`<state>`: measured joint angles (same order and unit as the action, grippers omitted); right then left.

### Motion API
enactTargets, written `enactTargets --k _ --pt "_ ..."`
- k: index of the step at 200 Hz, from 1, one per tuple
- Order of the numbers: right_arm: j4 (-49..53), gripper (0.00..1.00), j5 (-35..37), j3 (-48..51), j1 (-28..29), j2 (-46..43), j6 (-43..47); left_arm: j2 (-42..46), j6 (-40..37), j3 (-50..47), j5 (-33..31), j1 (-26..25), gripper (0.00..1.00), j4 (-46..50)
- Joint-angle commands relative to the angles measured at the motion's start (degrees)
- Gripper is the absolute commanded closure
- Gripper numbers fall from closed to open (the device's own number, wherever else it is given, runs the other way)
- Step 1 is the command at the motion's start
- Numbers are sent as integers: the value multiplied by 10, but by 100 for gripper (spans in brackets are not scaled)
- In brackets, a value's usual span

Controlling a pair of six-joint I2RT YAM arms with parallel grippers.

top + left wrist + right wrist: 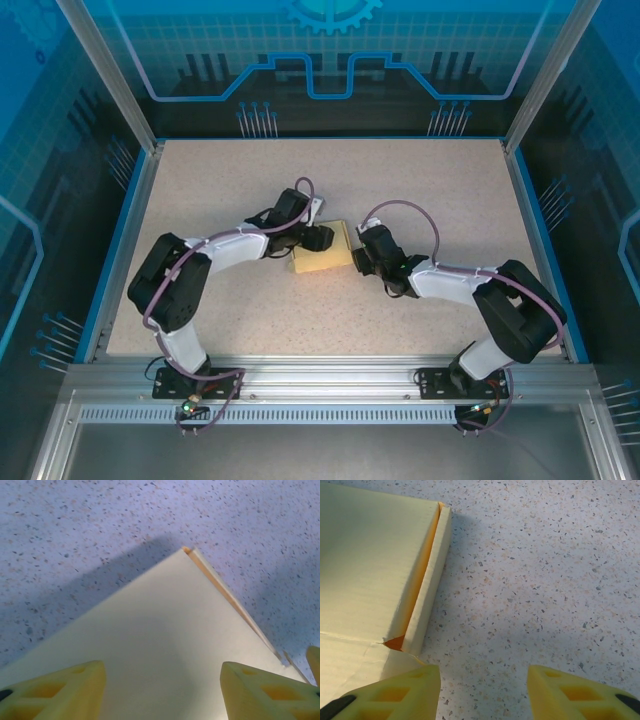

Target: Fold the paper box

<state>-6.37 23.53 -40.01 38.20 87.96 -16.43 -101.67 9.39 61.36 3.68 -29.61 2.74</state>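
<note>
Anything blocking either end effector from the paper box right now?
Nothing visible. The left end effector sits directly over the paper box top panel, jaws apart, nothing in the gap above the cardboard. The right end effector is at the box's side wall, with just bare table beside it.

Left arm bends at the elbow near 9 o'clock, forearm running toward 2 o'clock; left hand [322,238] held low, wrist pitched down, fingers [60,690] spread apart. Right arm bends at the elbow near 3 o'clock, forearm reaching toward 10 o'clock; right hand [358,252] low, fingers [395,692] parted. Hands sit near each other, tips facing inward.
</note>
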Motion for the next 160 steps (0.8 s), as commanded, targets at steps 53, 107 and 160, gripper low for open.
enactTargets --k 53,107,160 --pt "37 50 11 5 -1 -32 18 -51 26 53 66 30 30 28" --pt "65 50 6 14 -1 -59 27 -60 17 67 65 36 29 34" --pt "82 49 -27 19 -1 -69 36 -24 23 53 91 35 29 3"
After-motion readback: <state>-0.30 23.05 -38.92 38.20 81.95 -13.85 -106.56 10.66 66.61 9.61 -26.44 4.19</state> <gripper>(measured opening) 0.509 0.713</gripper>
